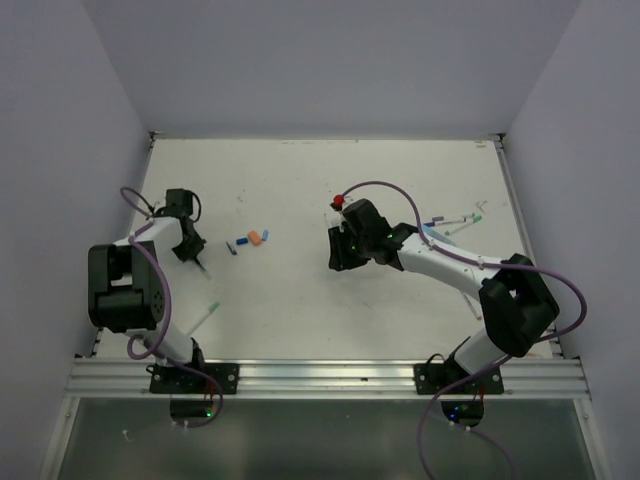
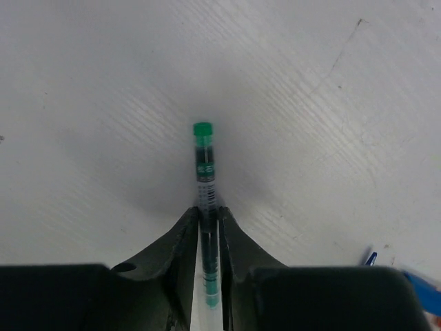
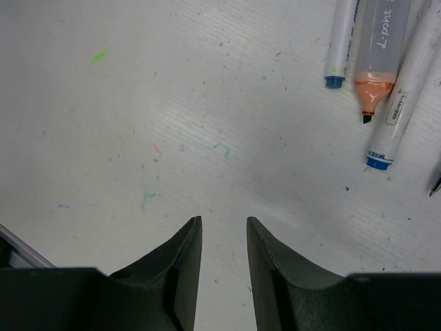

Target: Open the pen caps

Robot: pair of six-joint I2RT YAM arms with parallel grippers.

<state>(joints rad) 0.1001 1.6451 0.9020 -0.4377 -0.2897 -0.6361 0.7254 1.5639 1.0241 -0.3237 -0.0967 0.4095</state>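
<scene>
Well, starting nearest my side of the table (image 1: pixel 300 320): a pale pen (image 1: pixel 210 312) with a greenish end lies loose close to the near edge, toward the left corner, and nothing touches it. Just beyond it the left gripper (image 2: pixel 209 212) is clamped on the green pen (image 2: pixel 204 172). The jaws pinch the barrel about midway, so one green end (image 2: pixel 202 129) sticks out ahead of the fingers and the other sits back between them. I judge this pen light, stiff and slick. The hold on the barrel looks right for bracing it. The cap should be taken squarely at the exposed end and pulled straight along the barrel, since a thin smooth tube could slide or swivel in the jaws. Which green end is the cap I cannot tell from here, and the near end is half buried between the fingers.

Further in, left of the table's middle, an orange cap (image 1: pixel 254 238) and a blue cap (image 1: pixel 241 241) lie loose just beside each other. A small dark piece (image 1: pixel 232 249) next to them is too small to name. The right gripper (image 3: pixel 224 231) hangs near the middle, parted, with nothing between its jaws. Farthest off, by the right edge, lies a cluster of pens (image 1: pixel 455 220). The right wrist view shows other pens, near the right gripper: an orange marker (image 3: pixel 375 62) with its tip bare between two blue-ended pens (image 3: pixel 335 41).
</scene>
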